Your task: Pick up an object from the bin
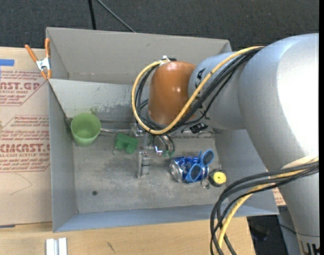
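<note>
My gripper [144,164] hangs under the orange wrist cover, low over the middle of the bin floor. A small dark green block [125,142] lies just to its upper left, close beside it. To its right lies a crushed blue and silver can [185,170] with blue loops [206,158] against it. Nothing shows in the gripper's grasp.
A light green cup [85,128] stands by the bin's left wall. A small yellow round thing [219,178] lies right of the can. The arm with its yellow and black cables covers the bin's right side.
</note>
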